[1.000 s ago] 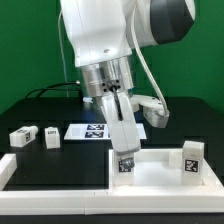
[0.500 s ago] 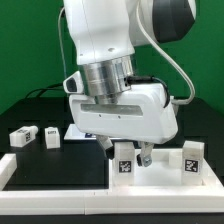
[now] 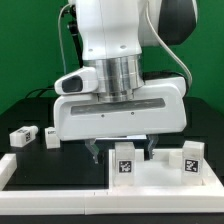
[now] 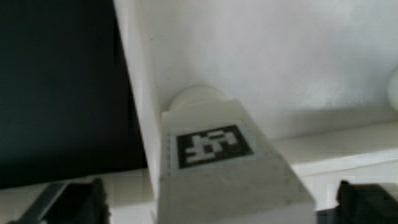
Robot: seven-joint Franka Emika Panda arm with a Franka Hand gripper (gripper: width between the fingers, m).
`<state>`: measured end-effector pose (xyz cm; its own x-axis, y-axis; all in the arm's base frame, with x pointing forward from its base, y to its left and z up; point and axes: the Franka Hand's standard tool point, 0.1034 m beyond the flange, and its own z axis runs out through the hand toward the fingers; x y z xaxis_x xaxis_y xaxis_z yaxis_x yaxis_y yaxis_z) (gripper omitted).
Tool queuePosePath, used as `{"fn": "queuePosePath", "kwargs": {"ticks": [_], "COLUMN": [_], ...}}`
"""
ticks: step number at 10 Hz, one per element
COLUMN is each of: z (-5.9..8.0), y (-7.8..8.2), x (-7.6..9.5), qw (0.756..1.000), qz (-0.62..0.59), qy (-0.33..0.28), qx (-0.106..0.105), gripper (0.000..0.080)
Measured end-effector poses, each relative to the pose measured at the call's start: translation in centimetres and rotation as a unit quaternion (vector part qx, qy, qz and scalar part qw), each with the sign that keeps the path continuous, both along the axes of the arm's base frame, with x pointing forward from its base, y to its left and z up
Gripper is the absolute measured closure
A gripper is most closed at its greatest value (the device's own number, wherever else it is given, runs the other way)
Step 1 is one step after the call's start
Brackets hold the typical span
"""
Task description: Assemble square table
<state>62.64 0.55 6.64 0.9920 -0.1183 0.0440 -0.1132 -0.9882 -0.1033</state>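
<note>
The tool [image 3: 122,153] hangs wide open and empty, straddling a leg [image 3: 124,163] that stands on the square top [image 3: 160,180]. The leg looks like light, stiff, slick plastic. Grip its flat sides squarely.

Big white arm [image 3: 118,40] in the middle, pointing straight down. Wide gripper [image 3: 122,152] low over the white top [image 3: 155,184], dark fingers [image 3: 95,152] spread well apart. Between them, a middle leg [image 3: 125,160] with a black-and-white tag, standing upright on the top, seemingly clear of both fingers. Second leg [image 3: 192,160], tagged too, upright at the top's side toward the exterior view's right. Two more at the exterior view's left, resting on the black bench [image 3: 40,152]: outer leg [image 3: 22,135] and inner leg [image 3: 50,135], near each other, not touching. Long white rail [image 3: 55,176] along the front, just beside the top. Green wall [image 3: 25,50] behind.
</note>
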Motion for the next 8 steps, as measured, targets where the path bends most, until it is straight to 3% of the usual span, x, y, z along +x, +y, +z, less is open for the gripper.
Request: {"fn": "queuePosePath", "kwargs": {"ticks": [2,3,4,6,7,8], "z": [-0.02,-0.03,-0.03,-0.03,-0.06,-0.06], "y": [0.03,0.05,0.02,0.0,-0.03,-0.13], "x": [-0.02,-0.02,-0.02,-0.02,0.02,-0.01], "qw": [1.0,0.998,0.996,0.988,0.971,0.935], "qz": [-0.025,-0.058,-0.093,-0.152,-0.239,-0.353], "qy": [0.003,0.006,0.009,0.015,0.017,0.022], "qx": [0.002,0.004,0.005,0.009,0.013,0.027], "gripper": [0.0412,0.0412,0.0508,0.0508,0.0508,0.0508]}}
